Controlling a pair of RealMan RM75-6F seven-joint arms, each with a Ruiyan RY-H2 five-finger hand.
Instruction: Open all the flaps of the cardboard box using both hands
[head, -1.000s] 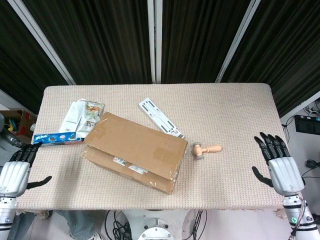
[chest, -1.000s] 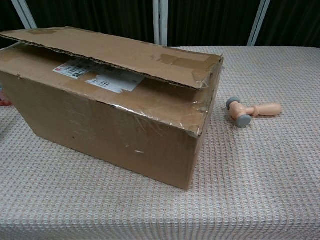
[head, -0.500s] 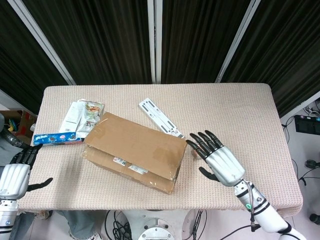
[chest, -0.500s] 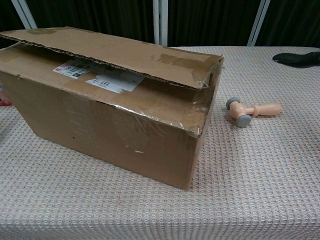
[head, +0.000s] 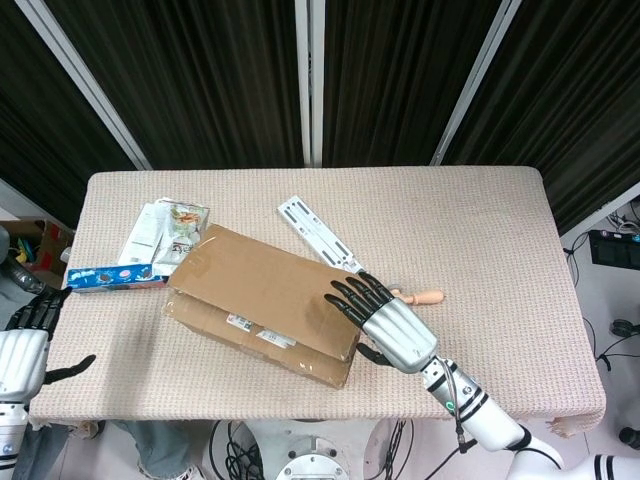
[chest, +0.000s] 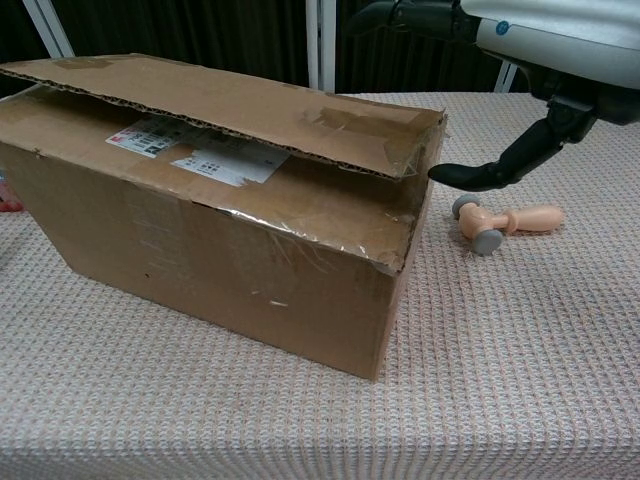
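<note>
The brown cardboard box (head: 268, 305), long and rectangular with white labels on its top under the flap, lies slantwise on the woven beige tabletop (head: 480, 230), left of the middle and close to the front edge. Its top flap is down, lifted only slightly along the near edge. The right hand (head: 383, 316), silver-backed with black fingers (head: 350, 293), hangs over the box's right end with fingers spread apart and holding nothing; the fingertips reach over the top flap, but whether they touch the cardboard cannot be told. In the chest view the thumb (chest: 490, 170) points toward the box's right end, just beside it without contact. Just beyond the hand, toward the right edge, lies a small wooden mallet with grey heads (chest: 500, 223). Behind the box, near the middle of the tabletop, is a flat white perforated strip (head: 318, 232). The left hand (head: 22, 350) hovers off the front-left corner, fingers apart and empty. Near the left edge lie a blue snack packet (head: 112, 276) and a pile of printed pouches (head: 168, 231).
</note>
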